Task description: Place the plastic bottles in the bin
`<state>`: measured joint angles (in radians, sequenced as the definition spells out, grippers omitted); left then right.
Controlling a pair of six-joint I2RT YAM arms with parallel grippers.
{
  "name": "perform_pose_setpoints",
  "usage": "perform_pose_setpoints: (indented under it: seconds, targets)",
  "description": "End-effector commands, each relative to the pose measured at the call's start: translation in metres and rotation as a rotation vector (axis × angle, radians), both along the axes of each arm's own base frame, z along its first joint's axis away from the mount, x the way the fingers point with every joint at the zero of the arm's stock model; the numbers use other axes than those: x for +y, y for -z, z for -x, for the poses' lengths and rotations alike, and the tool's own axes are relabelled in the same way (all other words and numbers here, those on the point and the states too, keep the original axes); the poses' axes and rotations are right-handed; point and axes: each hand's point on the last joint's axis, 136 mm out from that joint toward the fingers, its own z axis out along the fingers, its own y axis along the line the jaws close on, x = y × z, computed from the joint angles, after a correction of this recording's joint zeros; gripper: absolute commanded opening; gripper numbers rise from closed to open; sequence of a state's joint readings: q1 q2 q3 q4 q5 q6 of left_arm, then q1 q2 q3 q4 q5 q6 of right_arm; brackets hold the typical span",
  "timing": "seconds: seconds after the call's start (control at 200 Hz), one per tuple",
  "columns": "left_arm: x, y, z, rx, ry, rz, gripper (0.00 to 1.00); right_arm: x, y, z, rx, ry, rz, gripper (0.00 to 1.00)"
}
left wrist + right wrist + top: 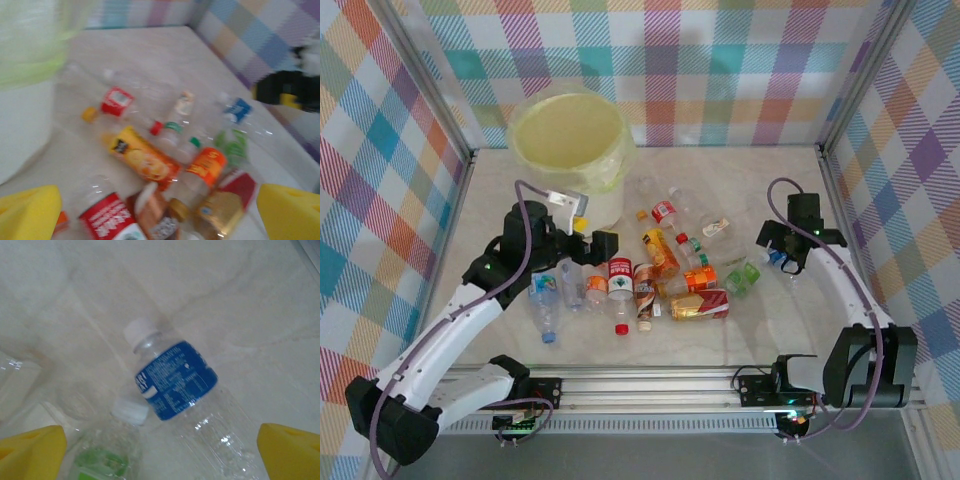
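The bin (570, 135), pale yellow with a bag liner, stands at the back, left of centre; its wall also rises at the left of the left wrist view (30, 45). Several plastic bottles (660, 270) lie in a heap mid-table. My left gripper (595, 235) hovers open above the heap's left side, its fingertips (30, 212) spread over a red-labelled bottle (107, 215) and an orange-yellow one (142, 157). My right gripper (782, 258) is open at the heap's right end. It straddles a clear, blue-labelled, white-capped bottle (176, 379), next to a green-labelled bottle (97, 460).
Plaid walls (390, 180) close in the table on the left, the back and the right. A metal rail (660, 385) runs along the near edge. Loose bottles with blue labels (545, 295) lie under the left arm.
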<state>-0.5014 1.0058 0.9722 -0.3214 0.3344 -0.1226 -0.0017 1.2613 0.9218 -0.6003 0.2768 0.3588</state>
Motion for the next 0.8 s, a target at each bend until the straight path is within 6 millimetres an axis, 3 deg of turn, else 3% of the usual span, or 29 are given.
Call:
perform_pose_setpoints:
  seconds: [0.0, 0.23, 0.36, 0.61, 0.795]
  targets:
    - [-0.032, -0.016, 0.029, 0.032, 0.236, 0.016, 1.0, -0.009, 0.007, 0.013, 0.091, 0.028, -0.002, 0.93]
    - [-0.07, -0.063, 0.037, -0.038, 0.431, 0.023, 1.0, -0.014, 0.027, 0.006, 0.167, 0.025, -0.057, 0.88]
    - [-0.089, -0.075, 0.029, -0.048, 0.483, 0.038, 1.0, -0.014, 0.037, -0.005, 0.188, 0.005, -0.062, 0.88]
    - [-0.12, -0.074, 0.012, -0.046, 0.537, 0.035, 1.0, -0.019, 0.059, -0.012, 0.267, 0.003, -0.04, 0.88]
    - [-0.133, -0.055, 0.004, -0.042, 0.563, -0.02, 1.0, -0.028, 0.061, -0.015, 0.288, 0.035, 0.001, 0.85]
